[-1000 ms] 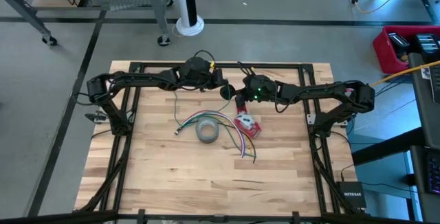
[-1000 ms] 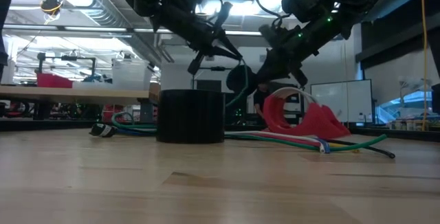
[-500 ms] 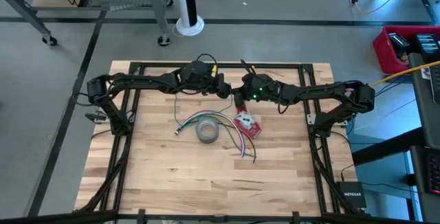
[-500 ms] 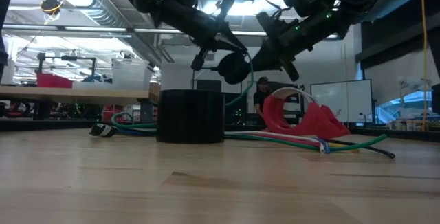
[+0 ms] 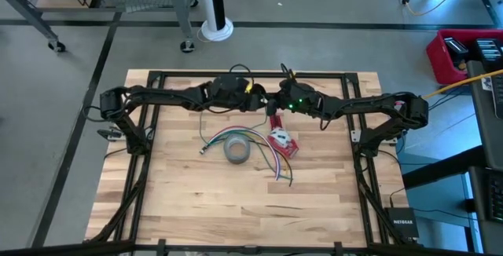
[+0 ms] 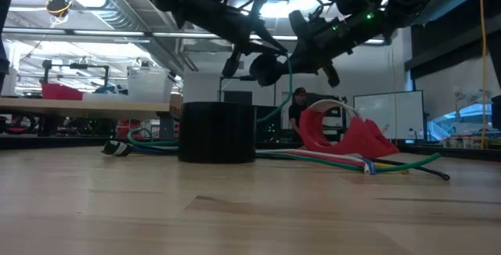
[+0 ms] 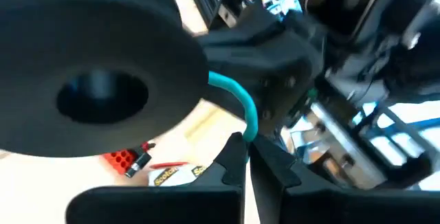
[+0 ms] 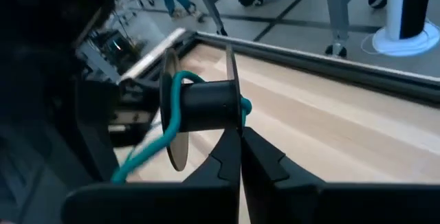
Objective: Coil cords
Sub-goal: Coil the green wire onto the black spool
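Near edge of the table (image 5: 236,217): bare planks, nothing at work.

Middle of the table: the grey tape roll (image 5: 236,149) stands with the loose cords (image 5: 271,162) fanned around and to the right of it, uncoiled. The red dispenser (image 5: 283,143) lies just right of the roll, touching some of them.

Far centre, above the table: both arms meet here in the air (nothing rests on the wood).

Left gripper (image 5: 258,101): fingers pressed together on the teal cord (image 7: 237,100), just where it leaves the reel.

Right gripper (image 5: 277,105): fingers closed, and by its wrist view pinching the rim of one flange of the black spool (image 8: 206,104); that is my reading, since the contact itself is narrow.

Teal cord: at most a single loop sits on the spool's hub. From there it hangs down toward the table behind the tape roll, its lower end hidden.

Change: within the last second the left gripper has slid right and the right gripper has drawn in toward it. The spool now rides higher and the two tips are almost touching.

Meaning: this looks like a winding stroke under way, one side steadying the reel while the other feeds cord. Most of the length seems still unwound, and the loose cords are untouched, so the task is early.
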